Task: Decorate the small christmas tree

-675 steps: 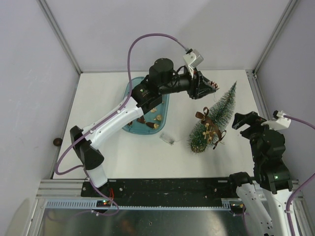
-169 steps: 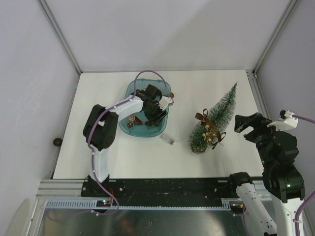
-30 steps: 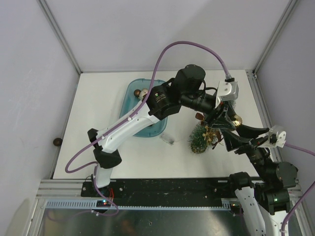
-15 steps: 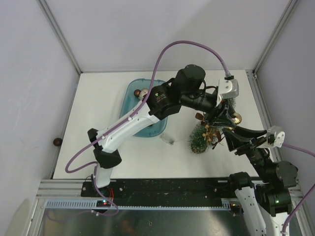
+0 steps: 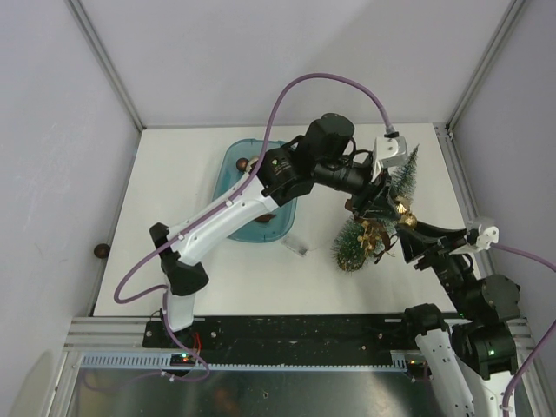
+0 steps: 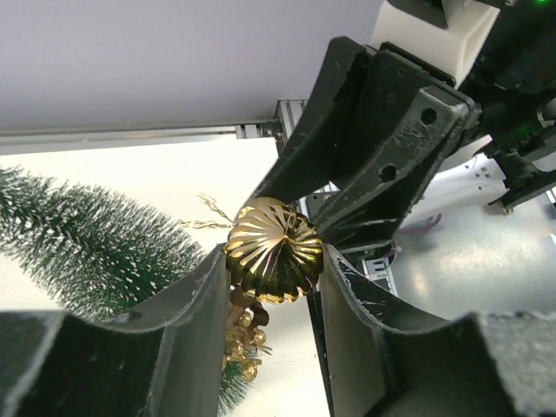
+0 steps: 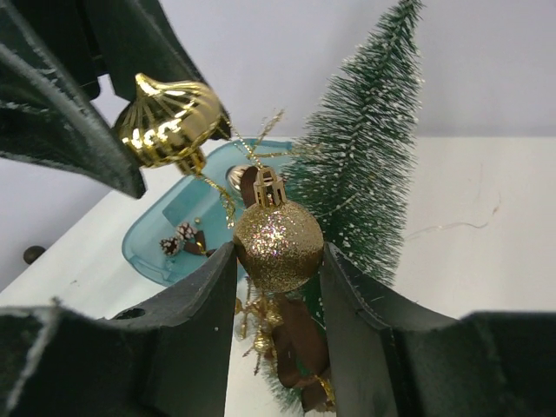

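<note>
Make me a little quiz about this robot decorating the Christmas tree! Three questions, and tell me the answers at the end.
1. Pick one: what is the left gripper holding?
A) a red star
B) a ribbed gold ornament
C) nothing at all

2. True or false: the small christmas tree is outside the teal tray.

3. In a few words: which gripper holds the glittery gold ball?

Key:
1. B
2. True
3. The right gripper
</note>
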Motion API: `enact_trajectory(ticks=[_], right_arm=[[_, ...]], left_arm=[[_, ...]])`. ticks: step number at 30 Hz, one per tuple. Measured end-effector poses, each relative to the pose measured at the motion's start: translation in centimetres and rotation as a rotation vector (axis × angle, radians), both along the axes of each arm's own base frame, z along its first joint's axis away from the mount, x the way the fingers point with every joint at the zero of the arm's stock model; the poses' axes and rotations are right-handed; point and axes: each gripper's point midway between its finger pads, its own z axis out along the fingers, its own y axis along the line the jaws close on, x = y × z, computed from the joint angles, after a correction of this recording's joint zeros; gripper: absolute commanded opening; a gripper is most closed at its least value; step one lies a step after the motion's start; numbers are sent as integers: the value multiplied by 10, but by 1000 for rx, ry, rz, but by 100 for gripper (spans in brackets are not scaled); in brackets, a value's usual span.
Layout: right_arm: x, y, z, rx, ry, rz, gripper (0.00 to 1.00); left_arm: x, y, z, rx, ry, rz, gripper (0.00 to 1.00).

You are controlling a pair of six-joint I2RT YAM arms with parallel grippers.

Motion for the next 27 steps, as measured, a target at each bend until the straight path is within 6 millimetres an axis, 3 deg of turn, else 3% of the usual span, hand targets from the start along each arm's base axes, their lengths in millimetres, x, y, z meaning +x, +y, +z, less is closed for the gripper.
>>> enact_trajectory(ticks=[7,18,22,27], right_arm=[[14,-7,-7,-21,67,-53,43],[14,-13,-7,-45,87,-83,43],[15,-14,-13,-54,109,-91,42],[15,-15,-17,-61,130,-94,42]], left_arm=[[4,2,-13,19,14,-23,38],[19,1,-31,31,-69,-15,39],[30,0,-46,62,-110,18,46],[40,0,-50,75,-149,60,54]])
